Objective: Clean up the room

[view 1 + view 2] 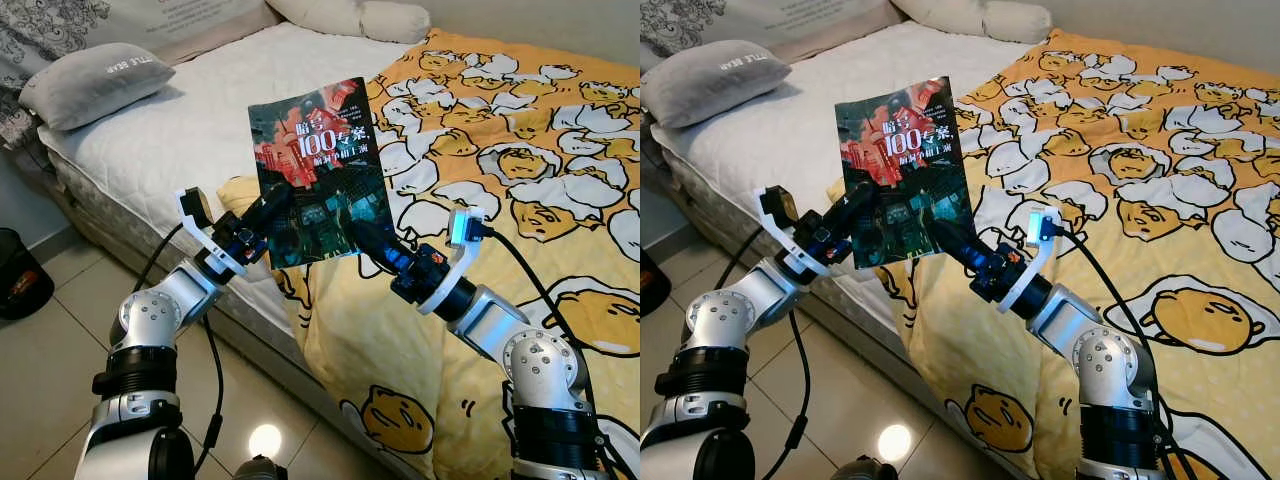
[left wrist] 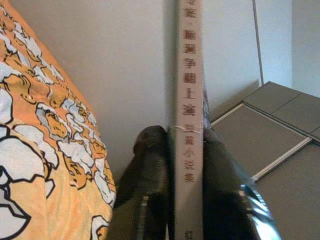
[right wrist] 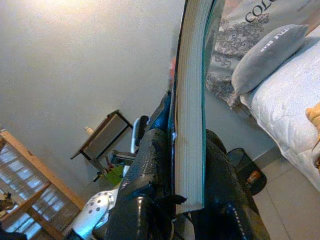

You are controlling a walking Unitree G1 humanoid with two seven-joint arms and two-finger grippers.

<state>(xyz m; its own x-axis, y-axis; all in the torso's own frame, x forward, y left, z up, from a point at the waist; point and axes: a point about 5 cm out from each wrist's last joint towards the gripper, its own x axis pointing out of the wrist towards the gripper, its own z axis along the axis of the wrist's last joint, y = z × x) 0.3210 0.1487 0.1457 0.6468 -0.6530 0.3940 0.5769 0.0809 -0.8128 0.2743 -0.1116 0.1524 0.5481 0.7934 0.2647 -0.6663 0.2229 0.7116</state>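
Standing upright above the bed (image 1: pixel 180 130), the book (image 1: pixel 320 170) is clamped between both grippers — left gripper (image 1: pixel 268 212), right gripper (image 1: pixel 368 240).

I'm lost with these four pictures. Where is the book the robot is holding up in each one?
Left eye view: the book is at the centre, cover facing us, above the bed edge.
Right eye view: left of centre.
Left wrist view: its spine stands between the black fingers.
Right wrist view: its page edge between the fingers.
Shared landmark: the yellow blanket, also in the left wrist view.
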